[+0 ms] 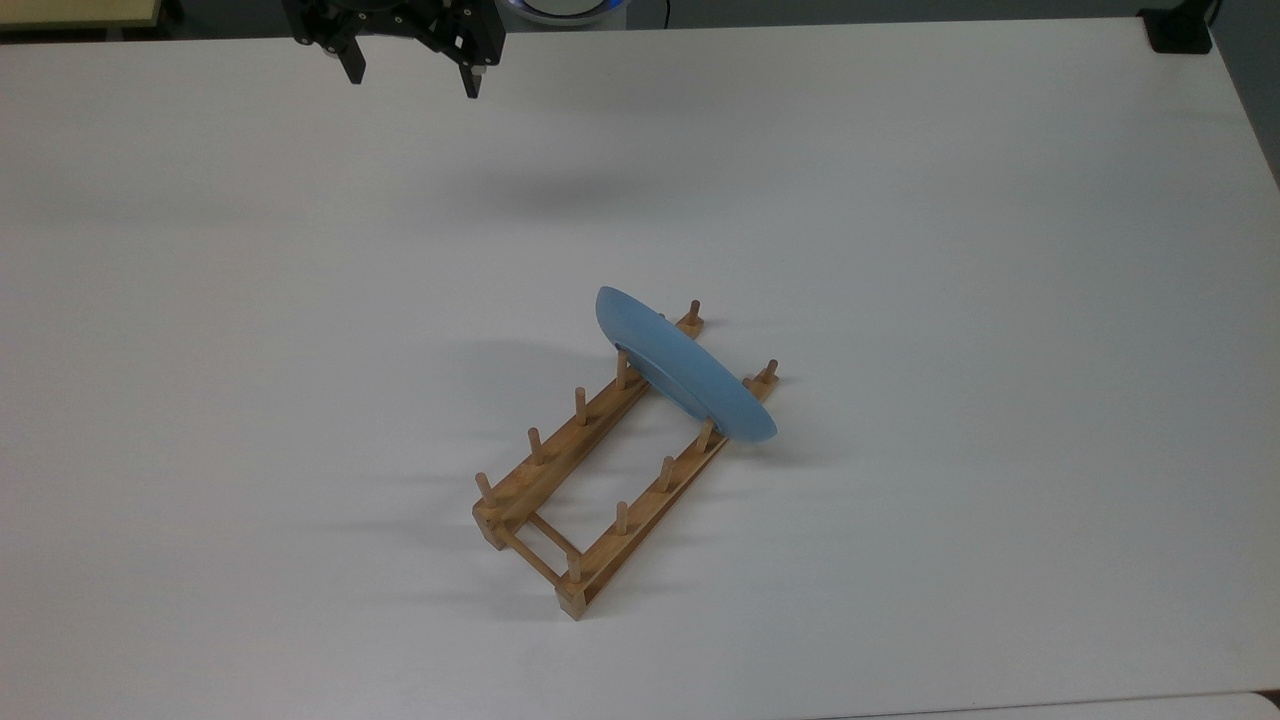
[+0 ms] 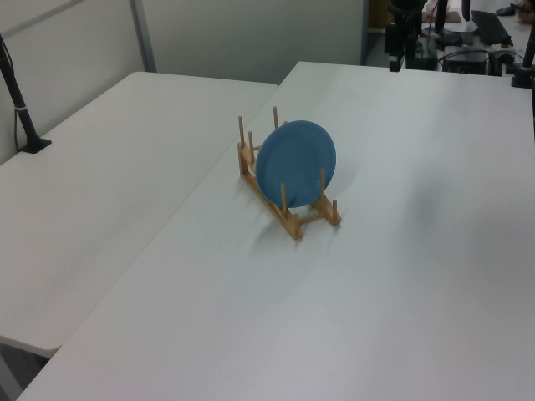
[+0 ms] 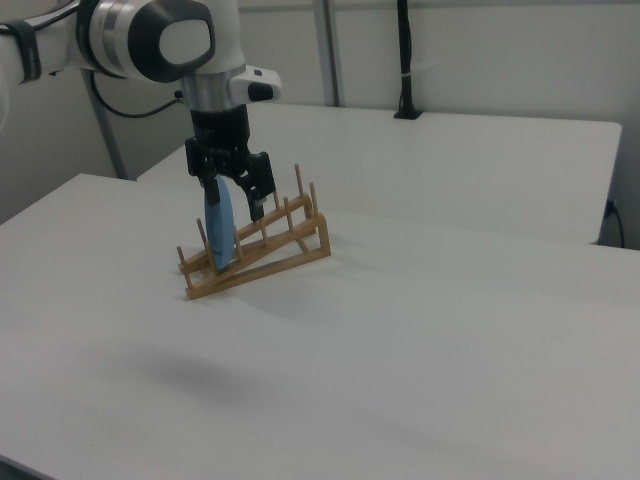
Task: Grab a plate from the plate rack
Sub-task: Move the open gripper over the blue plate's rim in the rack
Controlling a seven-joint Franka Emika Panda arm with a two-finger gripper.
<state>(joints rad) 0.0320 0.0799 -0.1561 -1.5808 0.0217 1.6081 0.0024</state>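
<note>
Top view: smooth round light-blue plate [image 1: 690,365] standing on edge across wooden plate rack [image 1: 600,480], near its upper-right end, long axis crossing the rails. Pegged light-brown frame running diagonally on white table [image 1: 1000,300]. Black gripper [image 1: 410,75] well apart, fingers spread, holding nothing.

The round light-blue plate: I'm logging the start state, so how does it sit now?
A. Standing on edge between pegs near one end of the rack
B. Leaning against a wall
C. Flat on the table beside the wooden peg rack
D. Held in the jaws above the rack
A: the round light-blue plate stands on edge between pegs near one end of the light-brown wooden peg rack, with the black gripper open and apart from it.
</note>
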